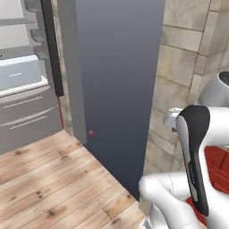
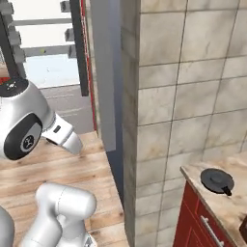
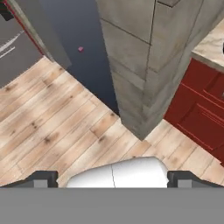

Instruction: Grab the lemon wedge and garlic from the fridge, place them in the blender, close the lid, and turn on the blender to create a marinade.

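Fridge (image 1: 27,85), the tall appliance with dark grey frame, stands open at the far left of the left base view; its inside shows flat grey shelves, a pale blue-white drawer (image 1: 20,74) with a smooth front, and grey lower panels with thin line handles. A tiny yellow spot sits at the left picture edge on a shelf, too small to identify. Beyond the fridge is a wide, smooth dark blue-grey slab seen from its side, with one small pink dot low on it. Just right of this slab rises a wall of large beige stone tiles (image 2: 193,96) with rough, mottled faces and sharp vertical corner edge.

On the pale speckled countertop (image 2: 217,198) at the lower right of the right base view lies the flat round dark grey lid (image 2: 217,180) with a central knob and a small side tab, near the counter's front edge. Below it are glossy red cabinet fronts (image 3: 197,113) with a thin metal handle.

The two-finger gripper (image 3: 112,178) hangs over the light wooden plank floor (image 1: 49,183), its dark tips standing far apart, wide open and holding nothing. The floor between fridge, slab and tiled corner is bare wood with visible grain and knots.
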